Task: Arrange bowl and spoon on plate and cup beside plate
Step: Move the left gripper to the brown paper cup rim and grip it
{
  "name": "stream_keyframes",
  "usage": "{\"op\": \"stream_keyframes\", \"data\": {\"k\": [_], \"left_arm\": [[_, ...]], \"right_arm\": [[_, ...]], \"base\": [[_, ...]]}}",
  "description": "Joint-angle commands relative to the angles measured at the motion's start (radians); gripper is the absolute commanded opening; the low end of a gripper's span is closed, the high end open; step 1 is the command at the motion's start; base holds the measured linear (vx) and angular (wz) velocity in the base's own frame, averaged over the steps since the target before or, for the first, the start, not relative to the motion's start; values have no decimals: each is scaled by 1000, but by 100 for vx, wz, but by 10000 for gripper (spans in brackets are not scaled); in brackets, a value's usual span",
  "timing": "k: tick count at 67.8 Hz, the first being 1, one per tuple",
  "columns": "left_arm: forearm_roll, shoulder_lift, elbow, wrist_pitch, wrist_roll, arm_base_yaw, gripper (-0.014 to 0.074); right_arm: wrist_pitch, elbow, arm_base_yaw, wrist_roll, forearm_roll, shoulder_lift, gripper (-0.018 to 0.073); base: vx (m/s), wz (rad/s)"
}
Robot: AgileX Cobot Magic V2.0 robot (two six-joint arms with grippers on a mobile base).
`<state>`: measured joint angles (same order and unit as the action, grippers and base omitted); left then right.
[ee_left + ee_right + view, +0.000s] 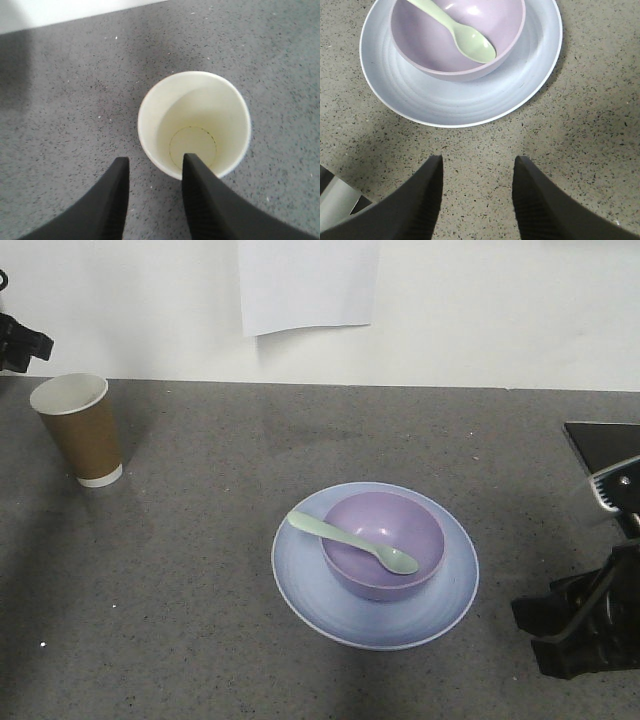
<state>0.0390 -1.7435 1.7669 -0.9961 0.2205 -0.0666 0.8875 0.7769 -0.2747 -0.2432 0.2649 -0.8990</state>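
From the front view, you can judge the plate part finished: the bowl [383,544] sits on the plate [375,565], a little toward its far side, and the spoon [352,541] lies across the bowl with its scoop inside and its handle out over the far-left rim, long axis running from upper left to lower right. What remains is the cup [79,429], standing upright, mouth up, well apart from the plate at the far left of the worktop [200,570]; the step in hand looks like the cup pickup. In the left wrist view, your left gripper [152,167] hangs over the cup [194,124] with its fingers [119,175] parted and holding nothing; one finger tip overlaps the near rim and the other is outside it, so the rim seems lined up between them. Your next move calls for lowering until the wall is between the fingers, closing gently so the paper does not crush, then carrying it upright to a spot just beside the plate. In the right wrist view, your right gripper [476,167] is spread and empty, with the plate [465,105], bowl [435,50] and spoon [460,32] just ahead of its fingers [432,172], scoop pointing toward them.
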Motion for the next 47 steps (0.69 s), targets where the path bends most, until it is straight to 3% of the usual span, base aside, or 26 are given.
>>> {"op": "stream_keyframes", "data": {"k": [1,47], "left_arm": [[65,12,32,85,-12,-23,245],[98,-127,32,198,-12,-34,244]], "right_arm": [[-53,27,3,-9,9,12,316],[-53,27,3,-9,9,12,316]], "base": [[0,0],[0,0]]}}
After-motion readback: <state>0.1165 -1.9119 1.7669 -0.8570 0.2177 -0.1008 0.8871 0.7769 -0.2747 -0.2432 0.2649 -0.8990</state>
